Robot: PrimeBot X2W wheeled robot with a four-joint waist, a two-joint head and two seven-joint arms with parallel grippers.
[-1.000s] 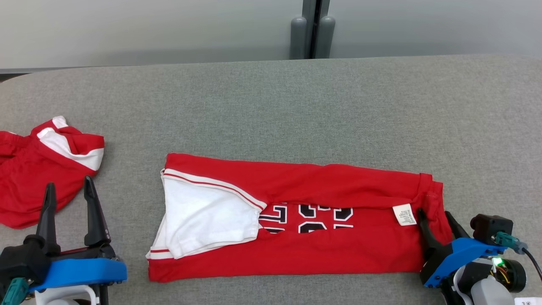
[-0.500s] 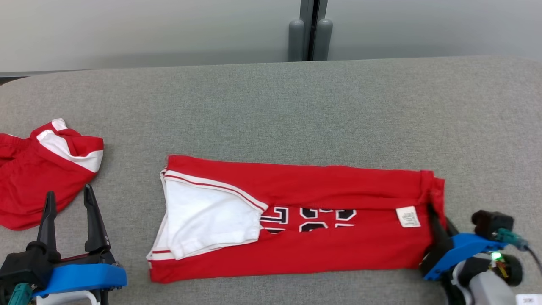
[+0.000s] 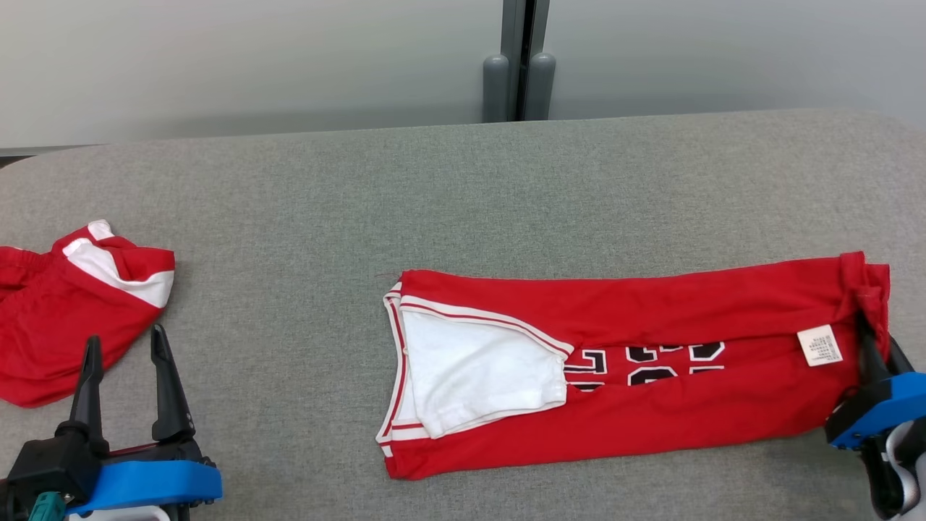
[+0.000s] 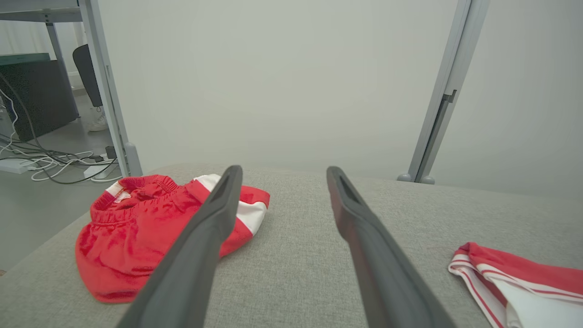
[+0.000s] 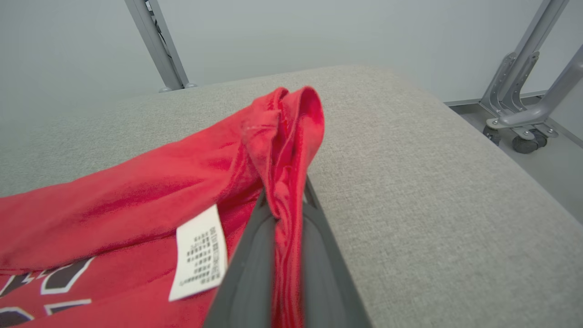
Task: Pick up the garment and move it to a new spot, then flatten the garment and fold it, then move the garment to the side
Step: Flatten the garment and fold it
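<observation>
I look over a long table point(image 3: 463, 188) covered in grey woven cloth, its corners rounded. Behind it stands a plain, pale wall point(image 3: 217, 65) of two panels, joined by a grey post point(image 3: 517, 58). The light is soft and even. In the left wrist view, the grey floor point(image 4: 27, 205) past the table's end carries a tangle of cables point(image 4: 50, 164), a dark cabinet point(image 4: 36, 100) and a metal leg point(image 4: 107, 91). In the right wrist view, a grey frame point(image 5: 519, 68) on casters point(image 5: 524, 143) stands beyond the other end.
</observation>
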